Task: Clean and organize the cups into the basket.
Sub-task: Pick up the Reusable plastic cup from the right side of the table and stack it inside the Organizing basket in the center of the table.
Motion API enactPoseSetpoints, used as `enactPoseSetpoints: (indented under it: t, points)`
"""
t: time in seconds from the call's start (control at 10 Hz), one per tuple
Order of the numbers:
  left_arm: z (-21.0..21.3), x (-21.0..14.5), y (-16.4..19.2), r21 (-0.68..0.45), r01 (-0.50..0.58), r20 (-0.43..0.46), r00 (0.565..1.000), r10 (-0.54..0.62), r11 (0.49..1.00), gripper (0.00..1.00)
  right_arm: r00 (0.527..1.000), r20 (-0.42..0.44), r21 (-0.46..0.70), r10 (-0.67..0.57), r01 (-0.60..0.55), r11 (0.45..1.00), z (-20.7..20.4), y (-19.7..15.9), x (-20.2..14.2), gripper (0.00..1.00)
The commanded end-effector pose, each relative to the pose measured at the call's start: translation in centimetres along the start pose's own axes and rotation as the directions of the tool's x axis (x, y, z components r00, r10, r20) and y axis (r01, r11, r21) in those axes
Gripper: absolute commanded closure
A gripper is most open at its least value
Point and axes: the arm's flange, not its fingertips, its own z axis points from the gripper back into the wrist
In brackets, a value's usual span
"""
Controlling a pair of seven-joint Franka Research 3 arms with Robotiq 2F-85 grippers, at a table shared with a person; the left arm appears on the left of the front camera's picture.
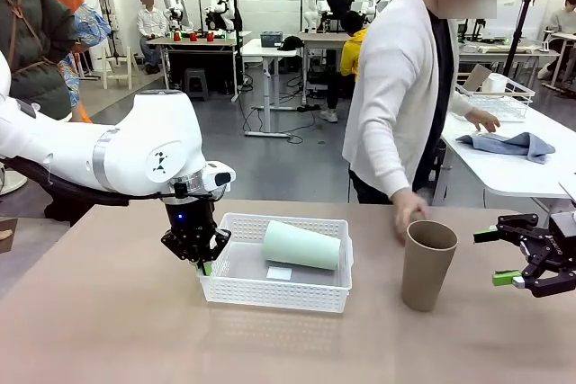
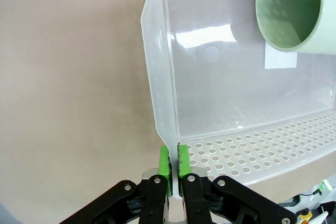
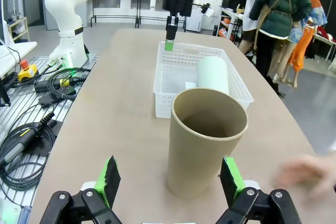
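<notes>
Left wrist view: left fingers (image 2: 164, 160) clenched on the white basket (image 2: 157, 77) at a corner, green pads either side of the thin wall. Inside, the mint cup (image 2: 289, 9) lies on its side, open mouth toward this camera, with a white label (image 2: 281, 56) on the floor beside it.

Right wrist view adds the tan cup (image 3: 207, 140): upright on the tabletop (image 3: 121, 129) just outside the basket, matte, empty. Right fingers (image 3: 109, 179) spread wide either side of it, not touching.

Front view: a person's hand (image 1: 409, 215) just behind that cup's rim.
</notes>
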Motion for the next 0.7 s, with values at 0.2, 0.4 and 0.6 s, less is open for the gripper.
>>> enactPoseSetpoints:
  t: [0.2,0.4,0.6]
  points:
    - [-0.1,0.0,0.0,0.008,0.007,0.0,1.0,-0.007,1.0,0.96,1.0,0.0,0.0,0.0,0.0,1.0,0.0,0.0,0.0,0.0]
    - [-0.1,0.0,0.0,0.008,0.007,0.0,1.0,-0.007,1.0,0.96,1.0,0.004,-0.012,-0.015,0.015,1.0,-1.7,-1.6,-1.7,0.0]
    - [-0.1,0.0,0.0,0.008,0.007,0.0,1.0,-0.007,1.0,0.96,0.999,0.001,0.017,-0.043,0.043,0.999,-2.5,-2.4,-2.5,0.0]
